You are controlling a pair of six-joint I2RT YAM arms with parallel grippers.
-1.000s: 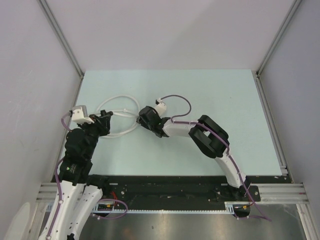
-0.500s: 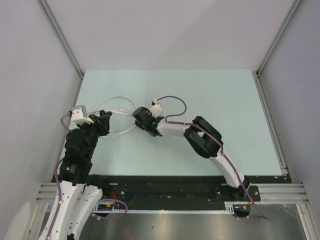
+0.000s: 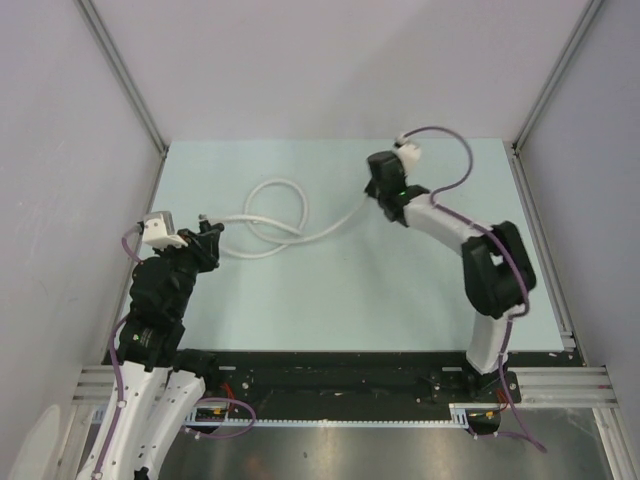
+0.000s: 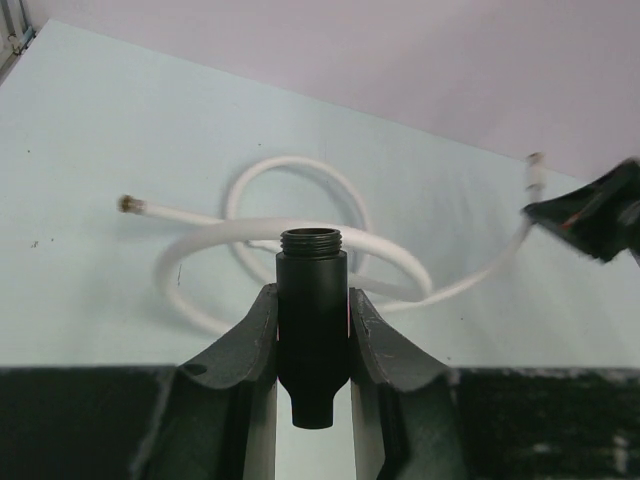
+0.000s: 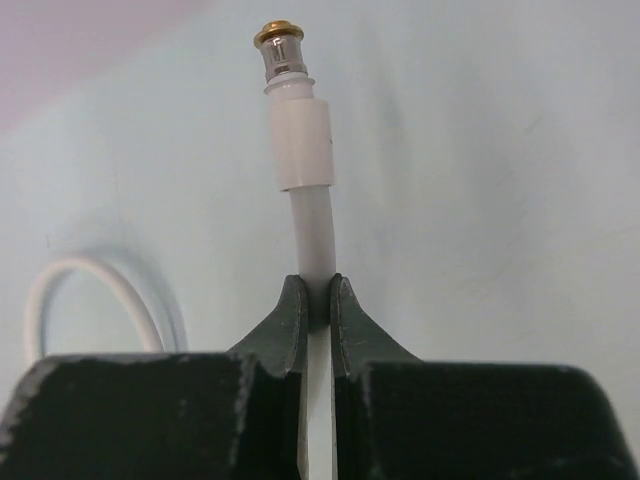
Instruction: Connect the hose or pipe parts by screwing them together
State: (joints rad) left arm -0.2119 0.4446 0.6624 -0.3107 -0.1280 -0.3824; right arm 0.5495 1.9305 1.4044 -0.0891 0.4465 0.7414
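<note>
Tubing, thin, white and flexible point(image 3: 272, 212), in loose loops on the left-centre of a pale blue-green table top point(image 3: 400, 300). 1 end is lifted toward the far right by the right gripper point(image 5: 318, 290), whose black fingers are pressed together on the tube just below a white sleeve point(image 5: 303, 145) and a small clear, brass-tipped screw fitting point(image 5: 283, 45). The other end point(image 4: 128, 204) lies free on the surface near the left arm. The left gripper point(image 4: 312, 295) pinches a short black cylindrical coupling with a threaded mouth point(image 4: 311, 258), held upright, thread uppermost. Condition of task: both parts are gripped but well apart, with no thread engaged. By judgement, bringing the 2 ends together, aligning them and screwing them up all remain. Surface: flat, matt, uncluttered beyond the tubing. Enclosure: plain pale grey wall panels on 3 sides, with slanting aluminium frame posts point(image 3: 120, 75) at the corners.
</note>
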